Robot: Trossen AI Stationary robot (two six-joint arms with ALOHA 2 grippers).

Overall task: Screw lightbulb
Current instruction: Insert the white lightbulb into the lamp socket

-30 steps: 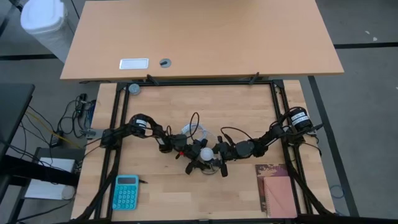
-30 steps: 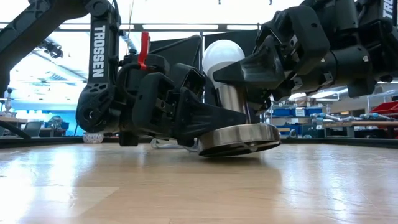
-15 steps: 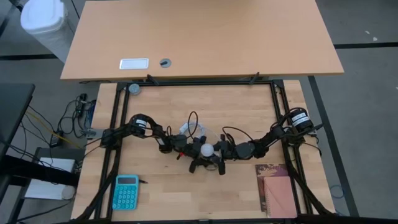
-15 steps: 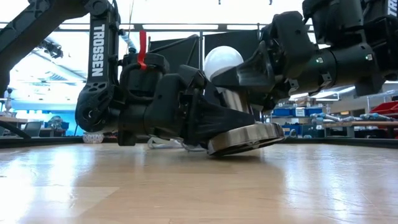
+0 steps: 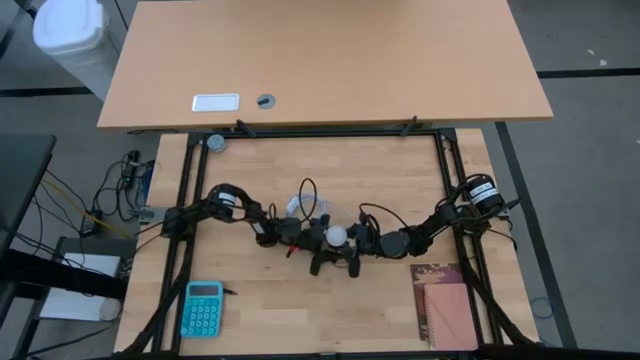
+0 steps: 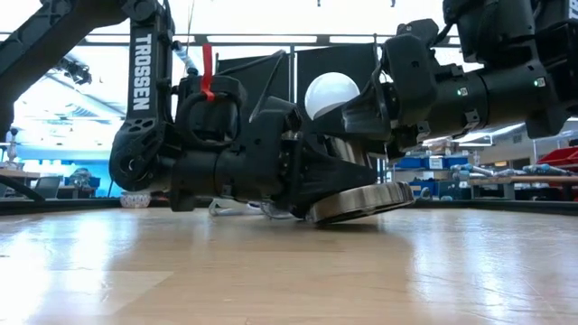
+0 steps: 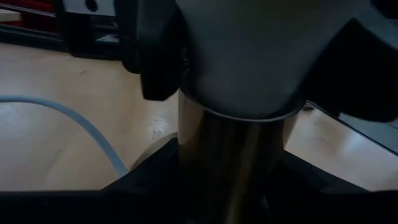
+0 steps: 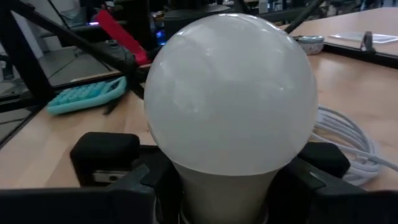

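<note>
Lightbulb (image 6: 330, 93) stands nearly upright, globe up, its long axis leaning slightly, seated in a tilted silvery socket disc (image 6: 361, 200) on the wooden surface (image 6: 289, 271). Right gripper (image 8: 217, 180) is clamped around the bulb's neck above the disc; left gripper (image 6: 316, 181) clamps the disc's stem.

Room: tan desk (image 5: 320, 60) standing beyond the work table, grey floor (image 5: 590, 110) lying around it, white bin (image 5: 70, 35) sitting at its corner. Bright ceiling lights (image 6: 262, 18) shining overhead; blue storage shelving (image 6: 433, 162) showing behind.
</note>
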